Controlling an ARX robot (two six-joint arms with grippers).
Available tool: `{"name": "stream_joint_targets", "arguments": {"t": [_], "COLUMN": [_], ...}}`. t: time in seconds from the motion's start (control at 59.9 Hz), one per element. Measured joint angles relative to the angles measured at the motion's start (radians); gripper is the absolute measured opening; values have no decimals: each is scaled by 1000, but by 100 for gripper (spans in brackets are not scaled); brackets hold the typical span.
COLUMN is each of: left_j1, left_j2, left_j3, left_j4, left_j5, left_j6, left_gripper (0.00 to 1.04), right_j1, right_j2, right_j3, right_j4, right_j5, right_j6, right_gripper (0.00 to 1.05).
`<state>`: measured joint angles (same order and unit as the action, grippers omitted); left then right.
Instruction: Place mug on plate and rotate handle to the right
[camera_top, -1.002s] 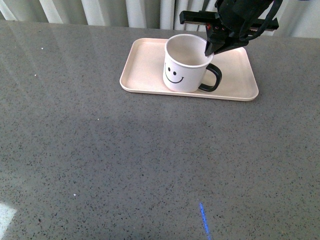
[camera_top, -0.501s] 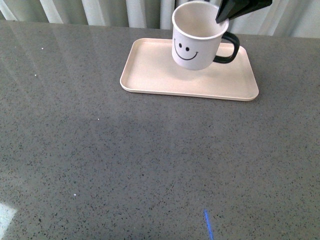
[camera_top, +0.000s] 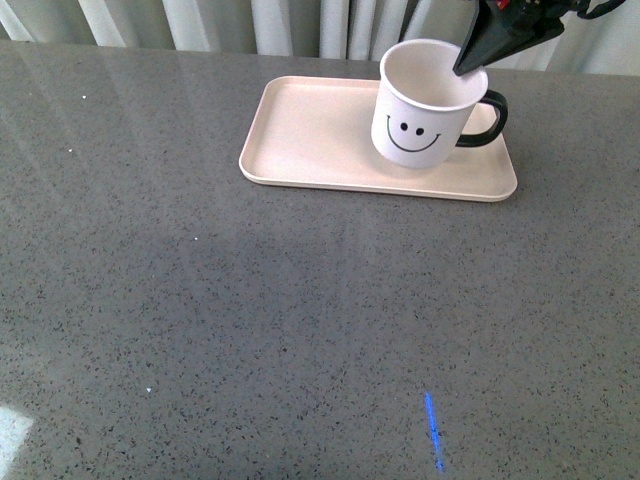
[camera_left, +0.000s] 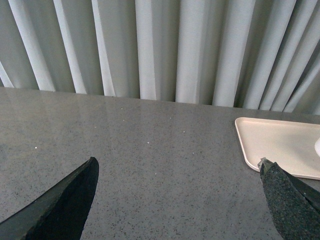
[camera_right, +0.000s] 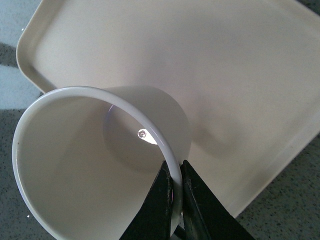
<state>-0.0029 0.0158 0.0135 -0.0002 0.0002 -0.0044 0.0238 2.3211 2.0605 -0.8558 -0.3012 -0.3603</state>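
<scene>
The white mug (camera_top: 425, 110) with a black smiley face is over the right part of the pale pink-beige plate (camera_top: 310, 130); whether it touches the plate I cannot tell. Its black handle (camera_top: 490, 118) points right. My right gripper (camera_top: 468, 62) is shut on the mug's rim at the back right; in the right wrist view its jaws (camera_right: 175, 177) pinch the rim of the mug (camera_right: 75, 165) above the plate (camera_right: 210, 60). My left gripper (camera_left: 177, 167) is open and empty over bare table, with the plate's corner (camera_left: 272, 140) beside one fingertip. The left gripper is out of the front view.
The grey speckled table (camera_top: 250, 320) spreads wide in front of the plate. White curtains (camera_top: 250, 20) hang along the far edge. A blue light mark (camera_top: 432, 430) lies on the table near the front.
My right gripper lifted the mug from the plate's middle, carried it right, and now holds it lower over the plate's right part. The handle still points right.
</scene>
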Motion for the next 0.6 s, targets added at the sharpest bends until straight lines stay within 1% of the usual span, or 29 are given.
{"name": "stream_joint_targets", "arguments": {"t": [0.25, 0.601], "left_j1": [0, 0], "left_j2": [0, 0], "left_j3": [0, 0], "left_j4": [0, 0], "left_j5": [0, 0], "left_j6": [0, 0], "left_gripper": [96, 96], "right_j1": [2, 6], "right_j2": [31, 85], "right_j3": [50, 105], "right_j4": [-19, -46], "right_j5": [-13, -13], "right_j6": [-47, -64], "right_gripper": [2, 2]}}
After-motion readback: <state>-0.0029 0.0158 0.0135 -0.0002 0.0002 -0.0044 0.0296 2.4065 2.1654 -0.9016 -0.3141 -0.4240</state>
